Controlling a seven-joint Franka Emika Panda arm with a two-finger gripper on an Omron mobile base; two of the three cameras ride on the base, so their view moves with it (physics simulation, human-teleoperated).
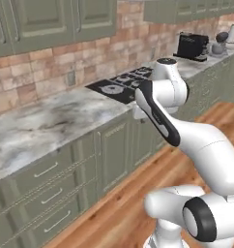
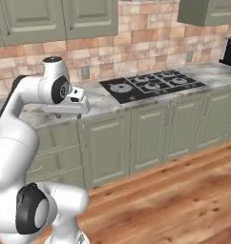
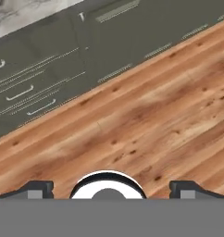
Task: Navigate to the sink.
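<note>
The sink is out of view. My gripper [image 3: 112, 189] is open, its two dark fingertips [image 3: 39, 188] standing wide apart with nothing between them, and it points down at the wooden floor [image 3: 146, 115] in front of the cabinets. In the right base view the white hand [image 2: 66, 107] hangs at counter height, just before the marble counter's front edge and left of the stovetop. In the left base view the folded arm [image 1: 160, 104] covers most of the hand.
A black stovetop [image 1: 124, 83] [image 2: 153, 83] is set into the marble counter [image 1: 41, 126] [image 2: 103, 102]. A black coffee machine [image 1: 191, 46] and a grey appliance [image 1: 220, 41] stand farther right. Green base cabinets [image 2: 151, 133] line the wooden floor [image 2: 174, 195].
</note>
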